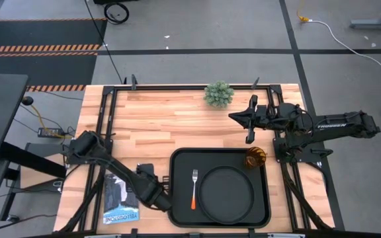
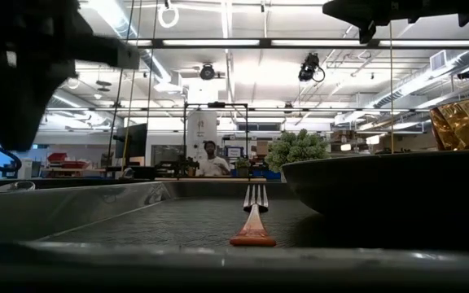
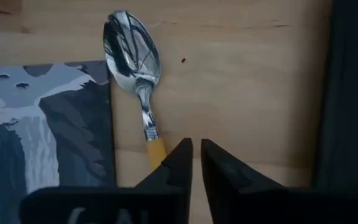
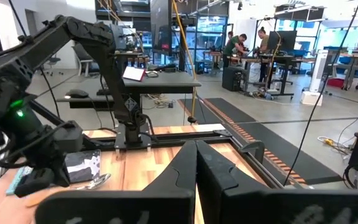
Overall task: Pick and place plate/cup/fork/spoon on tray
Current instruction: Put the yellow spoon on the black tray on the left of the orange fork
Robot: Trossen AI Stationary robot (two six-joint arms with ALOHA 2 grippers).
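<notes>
Three of the four pieces already lie on the large black rectangular tray with rounded corners (image 1: 177,198): the round matte black plate with a raised rim (image 1: 227,193) fills its right half, the slim fork with silver tines and a thin orange handle (image 1: 194,188) lies just left of the plate, and the small amber textured tumbler, the cup (image 1: 254,158), stands in the far right corner. What is left, as I judge it, is the small spoon with a silver oval bowl and an orange handle (image 3: 135,74), which lies on the wood between the tray's left rim and a printed card showing a waterfall (image 3: 42,124). The left gripper (image 3: 195,163) hovers low over the spoon's handle end, its fingers nearly together and holding nothing. The right gripper (image 1: 250,122) waits above the table's far right side, fingers closed and empty. The surface is a pale butcher-block table (image 1: 170,119) carrying a small green bushy plant (image 1: 218,94) at its far edge; beyond it lies an open workshop with benches, ceiling strip lights and a few people (image 4: 247,40) at work.
</notes>
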